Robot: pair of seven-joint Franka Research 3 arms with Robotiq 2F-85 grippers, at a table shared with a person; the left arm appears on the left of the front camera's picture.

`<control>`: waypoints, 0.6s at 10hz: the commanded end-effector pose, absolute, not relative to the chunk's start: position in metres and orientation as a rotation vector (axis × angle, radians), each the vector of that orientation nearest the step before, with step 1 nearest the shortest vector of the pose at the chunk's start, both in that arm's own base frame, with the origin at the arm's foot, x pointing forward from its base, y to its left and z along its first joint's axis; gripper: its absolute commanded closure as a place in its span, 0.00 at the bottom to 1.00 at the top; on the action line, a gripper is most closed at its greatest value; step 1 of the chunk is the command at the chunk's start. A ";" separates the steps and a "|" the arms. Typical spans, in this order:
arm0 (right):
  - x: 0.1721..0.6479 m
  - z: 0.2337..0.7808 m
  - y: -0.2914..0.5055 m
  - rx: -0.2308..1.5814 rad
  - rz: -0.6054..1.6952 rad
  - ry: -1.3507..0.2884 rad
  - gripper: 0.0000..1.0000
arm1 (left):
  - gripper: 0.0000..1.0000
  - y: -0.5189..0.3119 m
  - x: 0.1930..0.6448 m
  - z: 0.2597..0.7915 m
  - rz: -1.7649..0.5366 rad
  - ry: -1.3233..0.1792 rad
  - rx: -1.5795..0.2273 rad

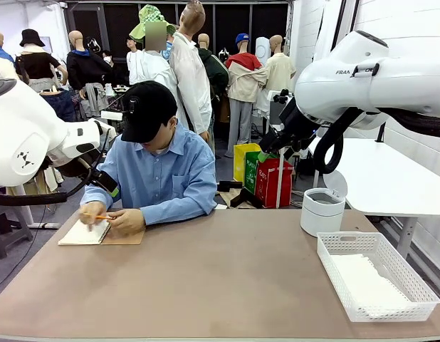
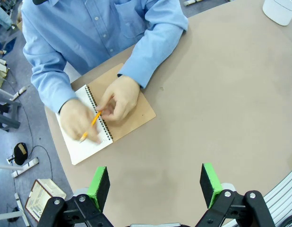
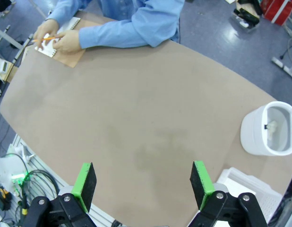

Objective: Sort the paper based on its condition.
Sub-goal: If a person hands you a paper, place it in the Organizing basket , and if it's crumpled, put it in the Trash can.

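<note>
Writing in notebook (image 1: 76, 235), person's hand (image 1: 93, 212), "FRA" lettering on right arm (image 1: 376, 78), both jaws wide open, empty

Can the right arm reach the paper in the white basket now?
Probably yes: the paper lies uncovered in the open-topped basket on that arm's side; the right tool is open and empty.
</note>
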State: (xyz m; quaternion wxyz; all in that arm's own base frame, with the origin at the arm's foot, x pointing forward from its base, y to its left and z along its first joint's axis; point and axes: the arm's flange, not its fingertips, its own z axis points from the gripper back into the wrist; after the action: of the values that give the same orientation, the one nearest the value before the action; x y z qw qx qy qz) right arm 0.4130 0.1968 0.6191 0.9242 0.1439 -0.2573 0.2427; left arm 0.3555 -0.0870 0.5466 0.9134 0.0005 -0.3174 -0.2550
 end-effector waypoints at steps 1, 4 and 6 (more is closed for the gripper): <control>0.413 0.619 0.197 0.295 0.499 -0.524 0.00 | 0.00 -0.086 0.356 0.547 -0.523 -0.654 -0.001; 0.413 0.619 0.197 0.295 0.499 -0.524 0.00 | 0.00 -0.086 0.356 0.547 -0.523 -0.654 -0.001; 0.413 0.619 0.197 0.295 0.499 -0.524 0.00 | 0.00 -0.086 0.356 0.547 -0.523 -0.654 -0.001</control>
State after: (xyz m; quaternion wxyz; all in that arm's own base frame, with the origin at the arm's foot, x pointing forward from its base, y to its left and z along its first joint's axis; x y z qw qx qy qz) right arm 0.4130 0.1968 0.6191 0.9242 0.1439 -0.2573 0.2427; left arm 0.3555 -0.0870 0.5466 0.9134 0.0005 -0.3174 -0.2550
